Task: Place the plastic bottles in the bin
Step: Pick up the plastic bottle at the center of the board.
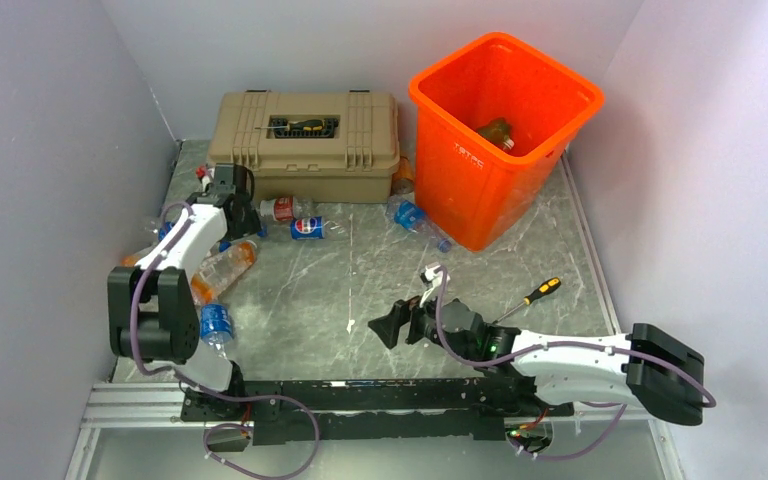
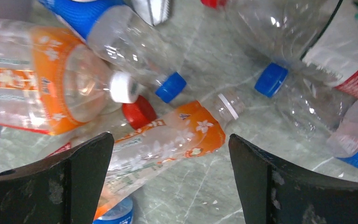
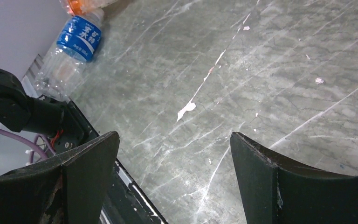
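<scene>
Desk: Left gripper (image 2: 170, 154) status?

Operator: Jaws wide, nothing held. I have it over the plastic bottles (image 2: 51, 84), heaped well left of the bin (image 1: 460, 190). Right gripper (image 3: 175, 140) likewise spread, over bare table (image 3: 270, 70).

Desk: Obstructions?

Operator: Toolbox (image 1: 305, 160) just left of the bin; screwdriver (image 1: 538, 293) in front of it; one bottle (image 1: 495, 133) inside.

We think this is a robot lab. Plain pale walls (image 1: 50, 120) close in a grey stone-look counter (image 1: 360, 285) on three sides, like a test booth. White and black robot arms (image 1: 560, 360) are bolted to a black metal rail (image 1: 380, 398), with loose purple cables (image 1: 312, 437).
</scene>
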Robot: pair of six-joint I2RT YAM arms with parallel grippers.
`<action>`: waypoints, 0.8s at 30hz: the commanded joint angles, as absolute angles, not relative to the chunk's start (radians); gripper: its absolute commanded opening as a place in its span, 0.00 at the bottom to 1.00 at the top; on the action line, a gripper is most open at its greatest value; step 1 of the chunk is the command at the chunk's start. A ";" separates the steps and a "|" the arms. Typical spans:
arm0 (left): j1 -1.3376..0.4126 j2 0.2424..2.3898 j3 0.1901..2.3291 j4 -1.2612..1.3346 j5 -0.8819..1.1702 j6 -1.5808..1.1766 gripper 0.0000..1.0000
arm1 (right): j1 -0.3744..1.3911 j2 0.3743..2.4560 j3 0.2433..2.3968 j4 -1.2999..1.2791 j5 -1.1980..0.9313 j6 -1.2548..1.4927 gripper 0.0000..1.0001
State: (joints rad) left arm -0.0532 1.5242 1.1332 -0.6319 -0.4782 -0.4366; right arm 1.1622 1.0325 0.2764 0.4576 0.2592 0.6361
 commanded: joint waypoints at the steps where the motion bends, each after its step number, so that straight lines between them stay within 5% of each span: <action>1: -0.054 1.571 1.115 -0.612 -0.356 -0.424 0.99 | 1.170 0.979 0.264 0.507 0.301 0.639 0.93; 18: -0.266 1.578 1.087 -0.657 -0.264 -0.428 0.93 | 1.189 0.967 0.314 0.466 0.327 0.638 0.93; 24: -0.353 1.525 1.167 -0.764 -0.392 -0.358 0.99 | 1.209 0.953 0.323 0.430 0.356 0.639 0.93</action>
